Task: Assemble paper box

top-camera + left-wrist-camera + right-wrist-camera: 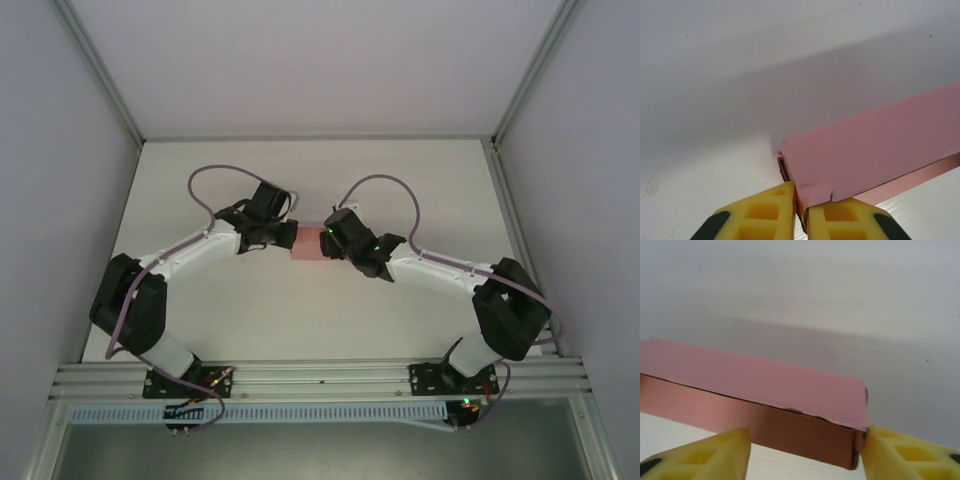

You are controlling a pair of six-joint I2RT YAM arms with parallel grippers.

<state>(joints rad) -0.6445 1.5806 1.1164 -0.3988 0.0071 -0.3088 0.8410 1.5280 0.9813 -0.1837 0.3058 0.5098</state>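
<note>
The paper box [306,243] is a small pink open box lying on the white table [300,320] between the two grippers. My left gripper [285,238] is at its left end. In the left wrist view the gripper [801,196] has its yellow fingers [772,212] close together, pinching the near corner edge of the box [875,150], where the card is creased. My right gripper [330,241] is at the box's right end. In the right wrist view it [806,436] stands open around the box [765,380]; the right finger [900,455] touches the box's corner and the left finger [715,455] is apart from it.
Grey walls [60,200] enclose the table on the left, right and back. An aluminium rail [320,378] with both arm bases runs along the near edge. Bare white tabletop [310,170] surrounds the box on all sides.
</note>
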